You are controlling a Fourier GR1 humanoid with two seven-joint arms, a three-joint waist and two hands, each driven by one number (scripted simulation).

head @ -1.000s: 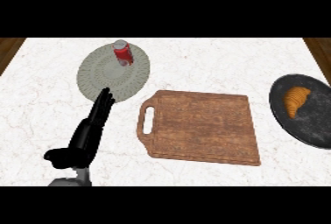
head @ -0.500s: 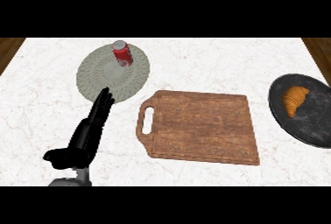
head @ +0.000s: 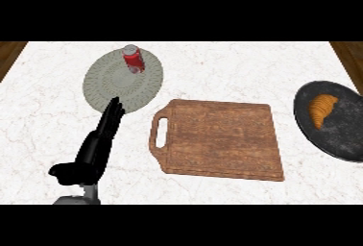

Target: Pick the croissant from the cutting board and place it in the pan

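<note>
Golden croissant [head: 323,109] lies inside round black pan [head: 349,137], beside brown wooden cutting board [head: 220,141]; black left hand [head: 92,153] extended, fingers straight, together

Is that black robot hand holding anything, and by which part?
Nothing is held. The left robot hand is open, fingers straight, fingertips at the edge of the grey plate. The croissant lies in the pan.

I see open tabletop [head: 241,72] beyond the cutting board [head: 220,141] and a passable strip between it and the pan [head: 344,139]. Far left, a red can [head: 132,60] stands upright on the plate [head: 122,86], out of the way.
</note>
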